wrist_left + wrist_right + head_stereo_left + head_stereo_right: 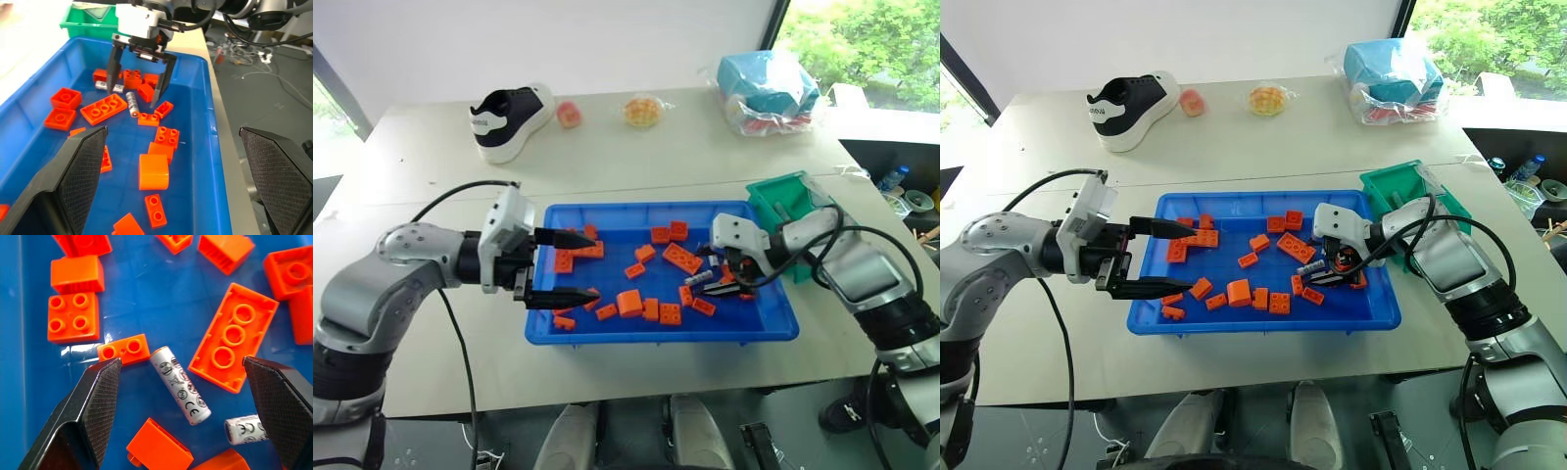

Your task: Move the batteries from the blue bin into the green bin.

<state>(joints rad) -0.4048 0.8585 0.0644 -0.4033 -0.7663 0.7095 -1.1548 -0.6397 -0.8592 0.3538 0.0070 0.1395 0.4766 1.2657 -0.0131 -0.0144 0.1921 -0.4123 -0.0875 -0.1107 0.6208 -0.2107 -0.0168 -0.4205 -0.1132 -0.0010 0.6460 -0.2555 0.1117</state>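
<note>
a: right gripper spread wide, nothing between the fingers, pointed down into the blue bin near its right end.

b: and beneath it?

a: one of the batteries lying flat on the bin floor, inside the gap between the two black fingers, touching neither. silver-grey with dark markings, long axis running diagonally across the gap. one end close to a small orange two-stud brick, other end toward a second battery just beside it, partly hidden behind the other finger.

b: around that?

a: orange bricks scattered over the bin floor; a long three-stud brick just beside the first battery.

b: other arm?

a: left gripper also spread wide and empty, hovering level over the left end of the blue bin, pointed toward the right gripper.

b: target?

a: green bin on the table just beside the blue bin's far right corner. farther back, a black-and-white shoe and a turquoise bagged bundle.
</note>
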